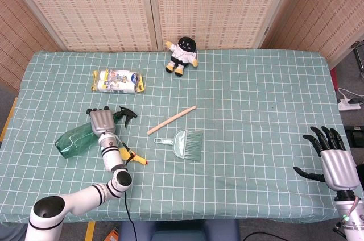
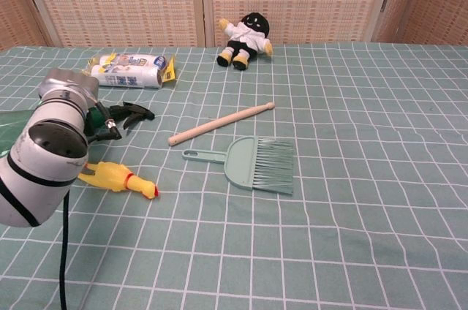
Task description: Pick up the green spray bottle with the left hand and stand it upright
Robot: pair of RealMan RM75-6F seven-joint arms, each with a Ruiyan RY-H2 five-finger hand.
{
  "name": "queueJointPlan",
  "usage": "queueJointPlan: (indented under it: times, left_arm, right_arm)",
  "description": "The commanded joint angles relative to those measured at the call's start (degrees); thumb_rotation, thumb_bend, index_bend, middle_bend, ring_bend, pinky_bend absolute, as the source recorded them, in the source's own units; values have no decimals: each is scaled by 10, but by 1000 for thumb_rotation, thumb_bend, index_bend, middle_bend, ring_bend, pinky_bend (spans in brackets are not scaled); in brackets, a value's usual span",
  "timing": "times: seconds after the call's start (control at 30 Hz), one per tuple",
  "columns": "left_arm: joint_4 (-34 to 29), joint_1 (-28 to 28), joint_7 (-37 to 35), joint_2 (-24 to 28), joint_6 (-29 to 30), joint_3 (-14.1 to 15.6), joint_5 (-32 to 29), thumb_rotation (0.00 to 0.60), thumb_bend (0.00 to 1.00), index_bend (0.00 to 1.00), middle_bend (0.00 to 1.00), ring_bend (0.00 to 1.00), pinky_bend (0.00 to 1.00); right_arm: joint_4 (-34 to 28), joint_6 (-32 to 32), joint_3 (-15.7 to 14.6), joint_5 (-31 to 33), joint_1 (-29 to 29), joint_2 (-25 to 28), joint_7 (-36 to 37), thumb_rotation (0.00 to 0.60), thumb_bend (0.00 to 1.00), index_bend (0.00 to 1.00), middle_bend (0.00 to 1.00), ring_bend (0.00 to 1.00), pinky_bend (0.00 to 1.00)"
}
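Observation:
The green spray bottle (image 1: 73,140) lies on its side at the front left of the table, its black trigger head (image 1: 127,115) pointing right. My left hand (image 1: 100,121) lies palm down over the bottle's neck, fingers wrapped around it. In the chest view the silver back of my left hand shows beyond the forearm, its fingers hidden; of the bottle only the trigger head (image 2: 132,112) and a strip of green body (image 2: 10,126) show. My right hand (image 1: 329,159) hovers at the front right corner, fingers spread, holding nothing.
A yellow rubber chicken (image 1: 132,156) lies just right of my left forearm. A pale green brush (image 1: 188,144) and a wooden stick (image 1: 172,120) lie mid-table. A packet of rolls (image 1: 118,81) sits behind the bottle, a plush doll (image 1: 182,54) at the back.

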Motion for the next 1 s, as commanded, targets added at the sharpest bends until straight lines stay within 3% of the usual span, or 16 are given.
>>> queueJointPlan:
  times: [0.03, 0.33, 0.53, 0.73, 1.0]
  left_arm:
    - [7, -1, -11, -4, -5, -1, 13, 600, 265, 285, 432, 317, 275]
    - [-9, 1, -32, 4, 6, -1, 53, 600, 287, 340, 516, 351, 309]
    - [-76, 4, -48, 34, 26, -10, 81, 600, 289, 340, 519, 353, 305]
    - [-155, 13, -151, 114, 44, -8, 195, 600, 288, 365, 546, 379, 310]
    - [-236, 48, -285, 189, 56, -59, 224, 600, 288, 384, 573, 404, 324]
  right_arm:
    - [1, 0, 0, 0, 0, 0, 1, 600, 0, 232, 94, 29, 39]
    - [1, -2, -1, 0, 0, 1, 2, 600, 0, 232, 94, 29, 39]
    - [1, -2, -1, -1, 0, 2, 5, 600, 0, 234, 94, 29, 39]
    - [2, -1, -1, -1, 0, 1, 6, 600, 0, 238, 94, 28, 39]
    - [1, 6, 1, 0, -2, -4, -3, 600, 0, 238, 94, 28, 39]
